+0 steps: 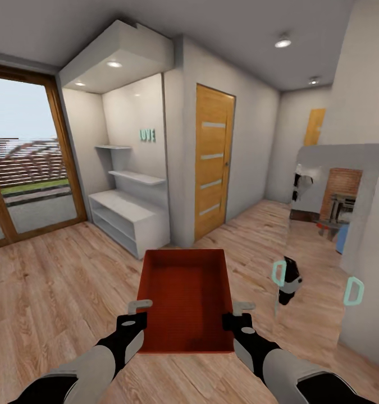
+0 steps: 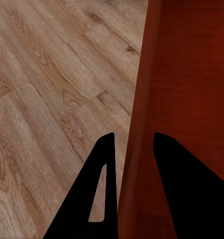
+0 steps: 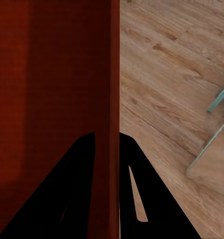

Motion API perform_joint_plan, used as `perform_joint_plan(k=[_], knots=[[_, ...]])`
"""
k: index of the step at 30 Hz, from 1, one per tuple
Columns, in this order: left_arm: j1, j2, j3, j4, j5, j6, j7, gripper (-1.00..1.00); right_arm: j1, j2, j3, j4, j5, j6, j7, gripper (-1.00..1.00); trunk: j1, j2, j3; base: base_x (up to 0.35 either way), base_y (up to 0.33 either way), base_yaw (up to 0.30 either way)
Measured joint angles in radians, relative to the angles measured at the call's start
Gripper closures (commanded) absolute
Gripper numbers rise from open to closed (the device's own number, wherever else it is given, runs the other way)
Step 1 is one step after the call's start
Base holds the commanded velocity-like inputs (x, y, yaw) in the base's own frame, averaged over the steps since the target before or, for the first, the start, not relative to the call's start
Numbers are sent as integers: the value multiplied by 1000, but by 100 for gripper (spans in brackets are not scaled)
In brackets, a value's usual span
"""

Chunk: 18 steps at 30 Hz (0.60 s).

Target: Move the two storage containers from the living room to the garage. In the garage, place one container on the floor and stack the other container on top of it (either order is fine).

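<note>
One orange-red storage container (image 1: 183, 292) hangs level in front of me above the light wood-plank floor (image 1: 54, 292), its ribbed inside facing up. My left gripper (image 1: 139, 313) is shut on its left wall, and my right gripper (image 1: 242, 314) is shut on its right wall. In the left wrist view the black fingers (image 2: 99, 174) straddle the container wall (image 2: 191, 74), with the left gripper (image 2: 133, 135) clamped across it. The right wrist view has the right gripper (image 3: 106, 135) pinching the opposite wall (image 3: 52, 74) the same way. The second container is out of view.
An orange-wood door (image 1: 213, 160) with four glass slats stands shut ahead. Left of it is a white shelf unit (image 1: 127, 219), then a large glass door (image 1: 21, 168). A tall mirror (image 1: 332, 235) leans on the right wall. A corridor (image 1: 268, 216) runs on past the door.
</note>
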Motion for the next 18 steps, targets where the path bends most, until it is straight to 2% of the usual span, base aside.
perform_joint_plan(k=[10,18], knots=[[1,0,0,0,1,0,0,100,0,0,0,0,0,1,0,100,0,0,0,326,3,-9],[0,1,1,0,0,0,-1,100,0,1,1,0,0,0,-1,100,0,0,0,324,119,-210]])
